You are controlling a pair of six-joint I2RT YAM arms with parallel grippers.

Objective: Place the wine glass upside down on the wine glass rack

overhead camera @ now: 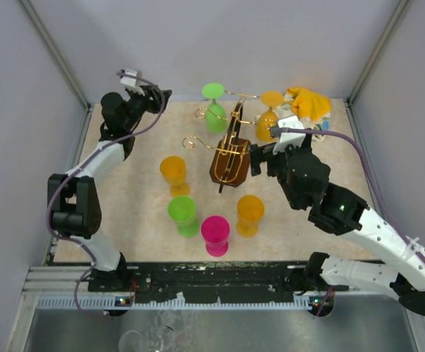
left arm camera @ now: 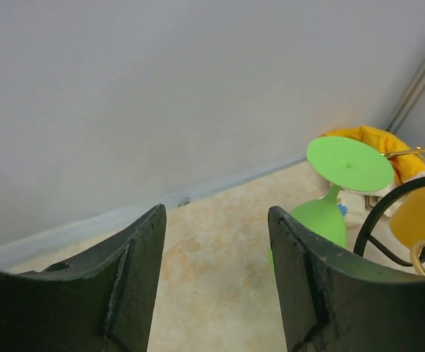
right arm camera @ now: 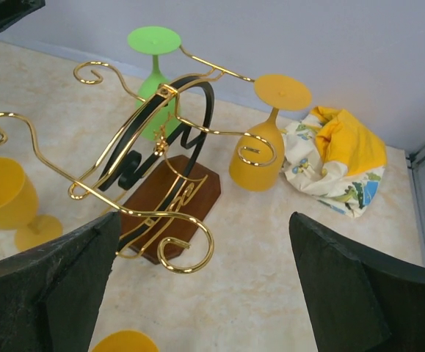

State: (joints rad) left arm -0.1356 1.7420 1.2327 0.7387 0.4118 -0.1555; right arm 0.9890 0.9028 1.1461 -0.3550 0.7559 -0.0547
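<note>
Edges first: your left gripper (overhead camera: 153,94) hangs over the far-left corner of the table (overhead camera: 124,220), close to the back wall (overhead camera: 219,44). Its jaws stand partly apart with nothing between them. Your right gripper (overhead camera: 260,158) sits just right of the wine glass rack (overhead camera: 230,150), jaws spread wide and empty, facing the rack's gold arms.

The rack stands on its dark brown base near the middle of the table, toward the far side. A green hung glass (overhead camera: 213,110) and an orange hung glass (overhead camera: 269,117) hang upside down on its far arms. The curled arms reaching left and toward you are bare.

Four glasses stand upright in front of the rack:
- orange left glass (overhead camera: 174,172), nearest the rack's left curl
- green standing glass (overhead camera: 183,214)
- pink glass (overhead camera: 216,233), just beside the green one
- orange right glass (overhead camera: 249,213), close under your right arm

A yellow cloth (overhead camera: 307,103) fills the far-right corner, just right of the orange hung glass. You have bare surface along the left side, between the left arm and the glasses. The table is pale, marbled beige, with plain grey walls on three sides.
</note>
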